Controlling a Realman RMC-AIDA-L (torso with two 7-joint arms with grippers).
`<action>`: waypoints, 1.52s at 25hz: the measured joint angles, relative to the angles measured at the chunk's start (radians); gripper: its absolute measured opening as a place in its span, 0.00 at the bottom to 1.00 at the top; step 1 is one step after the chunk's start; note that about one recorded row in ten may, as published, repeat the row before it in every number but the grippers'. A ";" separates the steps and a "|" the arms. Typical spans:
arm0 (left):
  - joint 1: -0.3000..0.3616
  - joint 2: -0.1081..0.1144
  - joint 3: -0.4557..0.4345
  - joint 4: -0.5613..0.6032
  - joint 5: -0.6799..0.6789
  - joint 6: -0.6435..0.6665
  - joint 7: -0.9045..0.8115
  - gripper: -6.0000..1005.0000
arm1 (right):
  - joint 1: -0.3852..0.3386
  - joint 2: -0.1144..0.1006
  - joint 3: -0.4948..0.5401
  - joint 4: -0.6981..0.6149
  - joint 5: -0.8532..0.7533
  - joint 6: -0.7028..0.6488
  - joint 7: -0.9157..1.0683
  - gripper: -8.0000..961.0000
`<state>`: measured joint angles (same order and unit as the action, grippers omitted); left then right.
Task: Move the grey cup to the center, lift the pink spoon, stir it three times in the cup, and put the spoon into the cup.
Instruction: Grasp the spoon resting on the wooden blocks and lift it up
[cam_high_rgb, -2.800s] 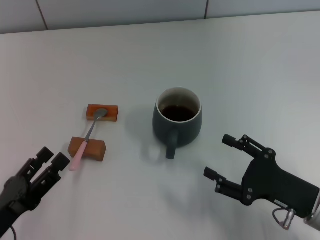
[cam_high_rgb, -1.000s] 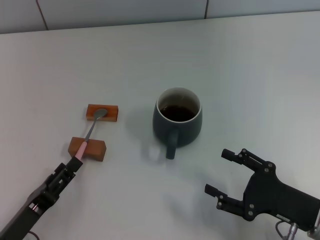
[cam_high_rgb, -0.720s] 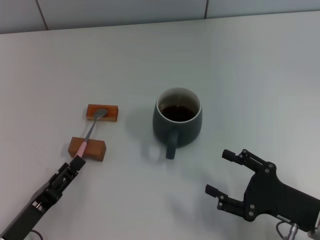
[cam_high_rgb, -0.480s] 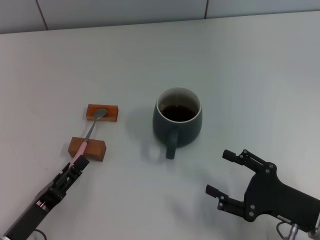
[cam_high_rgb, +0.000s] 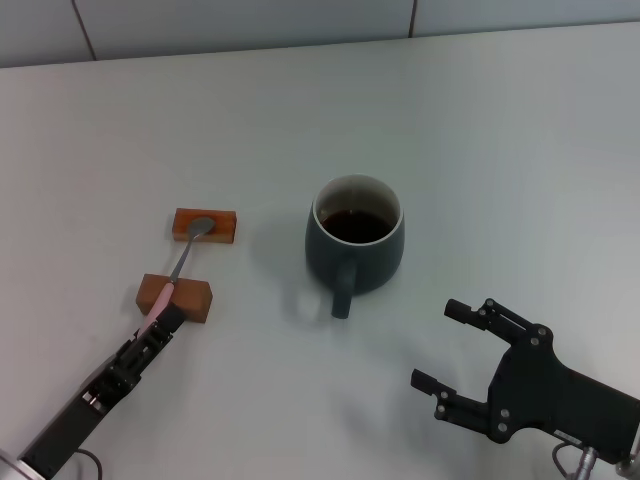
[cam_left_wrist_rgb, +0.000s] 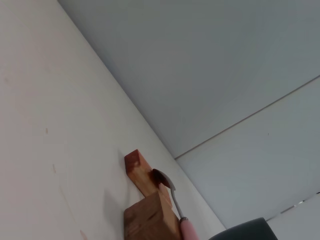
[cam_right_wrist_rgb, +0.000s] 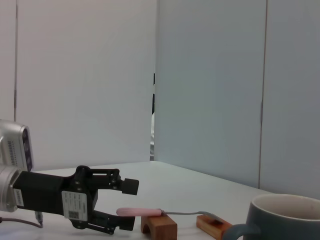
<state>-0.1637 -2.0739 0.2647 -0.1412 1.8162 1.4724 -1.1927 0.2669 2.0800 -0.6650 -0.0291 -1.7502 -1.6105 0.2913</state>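
Two orange-brown blocks, a near block and a far block, carry the pink spoon at the left of the white table. Its grey bowl rests on the far block and its pale pink handle crosses the near block, with the handle's tip sticking out toward the robot.

The left gripper reaches in low from the robot's left, its tips at that handle tip, just beside the near block. In the right wrist view the left gripper has its fingers parted, one above and one below the end of the pink handle, which lies between them. Whether either finger touches the handle cannot be told.

In the left wrist view the near block and the spoon's stem sit close ahead.

To the right of the blocks, near the middle of the table, the grey cup stands upright, well apart from the spoon, with its handle pointing toward the robot.

Farther right and nearer the robot, the right gripper hovers with its fingers spread wide, holding nothing, apart from the cup.
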 joint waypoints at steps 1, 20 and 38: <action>0.000 0.000 0.000 0.000 0.000 0.000 0.000 0.84 | 0.000 0.000 0.000 0.000 0.000 0.000 0.000 0.84; -0.032 0.000 -0.001 -0.002 0.000 -0.054 -0.071 0.64 | 0.002 0.000 -0.001 0.000 0.000 0.000 0.000 0.84; -0.035 0.000 -0.002 -0.001 0.000 -0.052 -0.093 0.49 | 0.006 0.000 -0.001 0.000 0.000 0.000 0.000 0.84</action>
<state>-0.1986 -2.0739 0.2624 -0.1426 1.8162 1.4203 -1.2852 0.2731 2.0800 -0.6658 -0.0291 -1.7503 -1.6106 0.2914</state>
